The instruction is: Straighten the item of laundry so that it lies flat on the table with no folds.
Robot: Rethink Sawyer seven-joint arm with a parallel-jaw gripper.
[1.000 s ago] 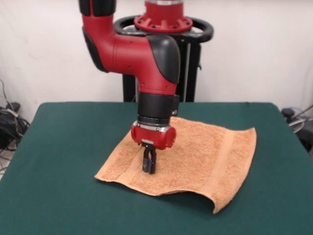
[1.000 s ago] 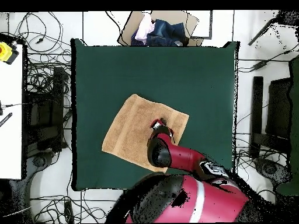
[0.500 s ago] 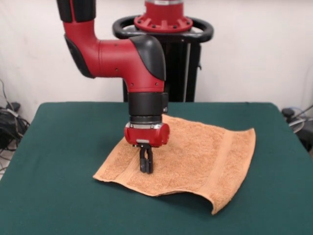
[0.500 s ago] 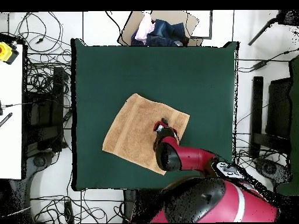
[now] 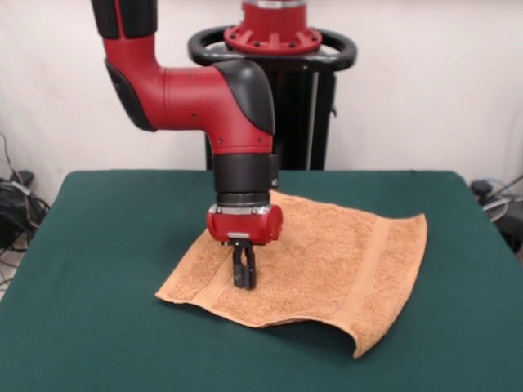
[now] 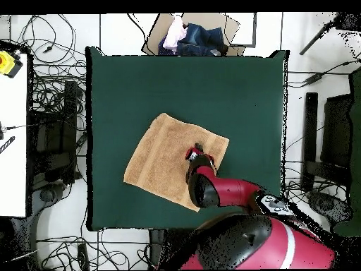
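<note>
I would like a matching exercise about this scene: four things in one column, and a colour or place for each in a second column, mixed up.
Things:
1. towel
2. table
3. gripper
4. box of clothes

Descriptions:
A. dark green
B. beyond the table's edge
C. orange-tan
D. black, tips down on the towel

Pairs: 1-C, 2-A, 3-D, 4-B
</note>
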